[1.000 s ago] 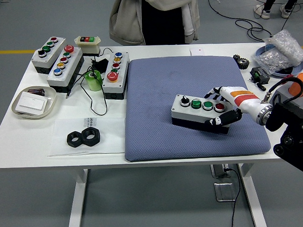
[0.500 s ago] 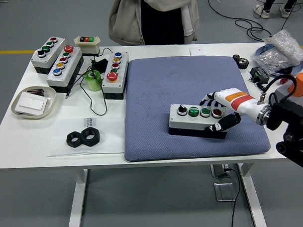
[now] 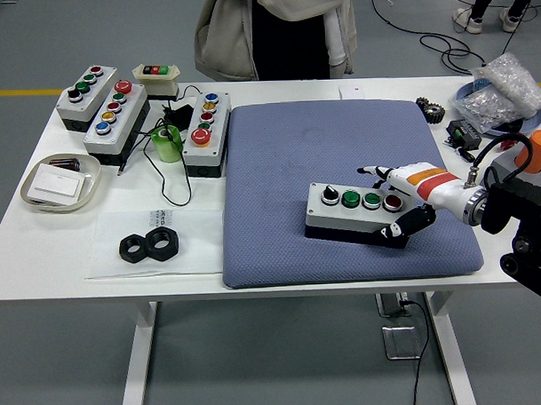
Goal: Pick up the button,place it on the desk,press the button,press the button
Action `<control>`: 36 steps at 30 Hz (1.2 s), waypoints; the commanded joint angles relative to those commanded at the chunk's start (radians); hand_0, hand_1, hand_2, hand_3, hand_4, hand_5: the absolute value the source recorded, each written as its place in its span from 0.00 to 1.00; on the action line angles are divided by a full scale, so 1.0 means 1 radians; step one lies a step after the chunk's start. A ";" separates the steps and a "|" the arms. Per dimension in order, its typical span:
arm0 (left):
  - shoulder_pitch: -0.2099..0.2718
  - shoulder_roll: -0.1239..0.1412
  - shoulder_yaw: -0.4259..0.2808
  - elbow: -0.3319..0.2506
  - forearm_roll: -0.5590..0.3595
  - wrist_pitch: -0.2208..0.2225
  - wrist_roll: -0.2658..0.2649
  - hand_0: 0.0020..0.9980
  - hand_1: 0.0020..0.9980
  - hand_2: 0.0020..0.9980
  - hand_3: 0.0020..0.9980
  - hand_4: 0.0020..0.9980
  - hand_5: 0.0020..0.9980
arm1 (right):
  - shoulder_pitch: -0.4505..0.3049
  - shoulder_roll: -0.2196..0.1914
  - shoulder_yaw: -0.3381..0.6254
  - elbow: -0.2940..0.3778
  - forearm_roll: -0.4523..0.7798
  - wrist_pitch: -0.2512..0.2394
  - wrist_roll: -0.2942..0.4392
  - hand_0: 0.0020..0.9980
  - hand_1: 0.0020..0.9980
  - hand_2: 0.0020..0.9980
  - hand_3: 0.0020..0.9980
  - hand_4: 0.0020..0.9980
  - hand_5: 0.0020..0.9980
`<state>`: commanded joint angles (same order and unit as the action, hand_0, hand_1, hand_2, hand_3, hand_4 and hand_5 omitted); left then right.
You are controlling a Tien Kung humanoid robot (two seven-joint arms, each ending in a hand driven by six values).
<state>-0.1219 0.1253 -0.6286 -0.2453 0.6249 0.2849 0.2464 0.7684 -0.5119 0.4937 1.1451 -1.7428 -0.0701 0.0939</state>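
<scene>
We see a white table (image 3: 68,250) on white legs, standing on a grey floor (image 3: 60,36). A yellow line (image 3: 13,91) crosses the floor at left; black cables (image 3: 424,28) trail at upper right.

White table (image 3: 282,278) carries a blue-grey mat (image 3: 278,158), three button boxes (image 3: 116,117) at left, a beige dish (image 3: 32,197), two black nuts (image 3: 150,246).

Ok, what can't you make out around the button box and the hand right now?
- Head view: whether the right hand has let go of the button box; its fingers wrap the box's right end.
- The box's far side, hidden by its own body.
- Left arm: outside the picture.
- Printing on the buttons: too small.
</scene>
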 joint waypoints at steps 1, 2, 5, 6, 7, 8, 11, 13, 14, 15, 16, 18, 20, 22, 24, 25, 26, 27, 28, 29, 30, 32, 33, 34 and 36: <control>0.000 0.000 -0.001 0.000 0.001 0.000 0.000 0.68 0.65 0.75 0.79 0.70 1.00 | -0.003 -0.003 0.008 0.008 0.002 0.000 -0.001 0.84 0.71 0.87 1.00 1.00 0.21; 0.001 0.000 -0.002 0.000 0.002 0.000 0.000 0.68 0.65 0.75 0.79 0.70 1.00 | -0.005 -0.005 0.013 0.013 0.002 0.001 -0.001 0.84 0.71 0.87 1.00 1.00 0.21; 0.002 0.000 -0.004 0.000 0.005 0.000 0.001 0.68 0.65 0.75 0.79 0.70 1.00 | -0.018 -0.017 0.045 0.051 0.008 0.005 -0.003 0.92 0.78 0.94 1.00 1.00 0.22; 0.003 0.000 -0.005 0.000 0.007 -0.001 0.001 0.68 0.65 0.75 0.79 0.70 1.00 | -0.022 -0.021 0.054 0.064 0.009 0.006 -0.004 0.92 0.78 0.94 1.00 1.00 0.22; 0.003 0.000 -0.006 0.000 0.008 -0.001 0.001 0.68 0.65 0.75 0.79 0.70 1.00 | -0.025 -0.024 0.061 0.074 0.009 0.008 -0.006 0.92 0.78 0.94 1.00 1.00 0.22; 0.004 0.000 -0.008 0.000 0.010 -0.001 0.002 0.68 0.65 0.75 0.79 0.70 1.00 | -0.034 -0.032 0.079 0.099 0.004 0.015 -0.014 0.92 0.78 0.94 1.00 1.00 0.22; 0.006 0.000 -0.010 0.001 0.015 -0.001 0.003 0.68 0.65 0.75 0.79 0.70 1.00 | -0.060 -0.052 0.120 0.154 -0.006 0.020 -0.039 0.91 0.78 0.94 1.00 1.00 0.23; 0.007 0.001 -0.009 0.001 0.015 -0.002 0.002 0.68 0.65 0.75 0.79 0.70 1.00 | -0.088 -0.070 0.155 0.196 0.000 -0.006 -0.063 0.91 0.78 0.94 1.00 1.00 0.23; 0.008 0.001 -0.009 0.001 0.015 -0.001 0.002 0.68 0.65 0.75 0.79 0.70 1.00 | -0.111 -0.085 0.181 0.228 0.018 -0.031 -0.084 0.91 0.78 0.94 1.00 1.00 0.23; 0.009 0.001 -0.009 0.001 0.015 -0.001 0.001 0.68 0.65 0.75 0.79 0.70 1.00 | -0.123 -0.092 0.196 0.248 0.026 -0.046 -0.096 0.91 0.78 0.94 1.00 1.00 0.23; 0.010 0.001 -0.010 0.001 0.017 -0.002 0.001 0.68 0.65 0.75 0.79 0.70 1.00 | -0.138 -0.102 0.214 0.272 0.031 -0.069 -0.113 0.91 0.78 0.94 1.00 1.00 0.23; 0.012 0.001 -0.013 0.002 0.020 -0.002 0.002 0.68 0.65 0.75 0.79 0.70 1.00 | -0.172 -0.123 0.251 0.327 0.035 -0.141 -0.159 0.47 0.39 0.45 0.90 0.66 0.00; 0.014 0.002 -0.014 0.002 0.021 -0.003 0.002 0.68 0.65 0.75 0.79 0.70 1.00 | -0.187 -0.134 0.267 0.352 0.034 -0.184 -0.192 0.47 0.39 0.45 0.90 0.66 0.00; 0.014 0.002 -0.012 0.002 0.020 -0.003 0.001 0.68 0.65 0.75 0.79 0.70 1.00 | -0.206 -0.149 0.283 0.376 0.064 -0.206 -0.215 0.47 0.39 0.45 0.90 0.66 0.00; 0.013 0.003 -0.009 0.002 0.016 -0.004 -0.001 0.68 0.65 0.75 0.79 0.70 1.00 | -0.227 -0.164 0.292 0.396 0.086 -0.201 -0.221 0.26 0.11 0.23 0.75 0.67 0.00; 0.013 0.003 -0.009 0.002 0.015 -0.004 -0.001 0.68 0.65 0.75 0.79 0.70 1.00 | -0.235 -0.171 0.294 0.404 0.095 -0.194 -0.224 0.26 0.11 0.23 0.75 0.67 0.00; 0.012 0.004 -0.008 0.002 0.014 -0.004 -0.001 0.68 0.65 0.75 0.79 0.70 1.00 | -0.243 -0.176 0.293 0.411 0.100 -0.184 -0.223 0.26 0.11 0.23 0.75 0.67 0.00; 0.011 0.004 -0.007 0.002 0.013 -0.004 -0.002 0.68 0.65 0.75 0.79 0.70 1.00 | -0.251 -0.181 0.292 0.417 0.104 -0.173 -0.221 0.26 0.11 0.23 0.75 0.67 0.00; 0.009 0.004 -0.006 0.002 0.012 -0.004 -0.002 0.68 0.65 0.75 0.79 0.70 1.00 | -0.260 -0.186 0.288 0.426 0.108 -0.161 -0.224 0.26 0.11 0.23 0.75 0.67 0.00; 0.009 0.004 -0.006 0.002 0.012 -0.004 -0.002 0.68 0.65 0.75 0.79 0.70 1.00 | -0.263 -0.188 0.287 0.430 0.109 -0.157 -0.225 0.26 0.11 0.23 0.75 0.67 0.00; 0.008 0.003 -0.004 0.002 0.009 -0.003 -0.003 0.68 0.65 0.75 0.79 0.70 1.00 | -0.273 -0.191 0.282 0.438 0.109 -0.149 -0.230 0.15 0.01 0.14 0.68 0.59 0.00; 0.006 0.003 -0.003 0.002 0.006 -0.003 -0.003 0.68 0.65 0.75 0.79 0.70 1.00 | -0.279 -0.192 0.277 0.445 0.110 -0.142 -0.234 0.15 0.01 0.14 0.68 0.59 0.00; 0.006 0.003 -0.003 0.002 0.006 -0.002 -0.003 0.68 0.65 0.75 0.79 0.70 1.00 | -0.280 -0.191 0.272 0.448 0.111 -0.135 -0.235 0.15 0.01 0.14 0.68 0.59 0.00; 0.005 0.003 -0.003 0.002 0.006 -0.003 -0.003 0.68 0.65 0.75 0.79 0.70 1.00 | -0.280 -0.191 0.266 0.451 0.110 -0.129 -0.238 0.15 0.01 0.14 0.68 0.59 0.00; 0.005 0.003 -0.002 0.002 0.005 -0.003 -0.003 0.68 0.65 0.75 0.79 0.70 1.00 | -0.278 -0.190 0.255 0.454 0.104 -0.120 -0.243 0.09 0.00 0.11 0.68 0.51 0.00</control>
<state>-0.1173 0.1283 -0.6311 -0.2431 0.6298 0.2823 0.2429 0.4902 -0.7016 0.7487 1.5995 -1.6383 -0.1897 -0.1489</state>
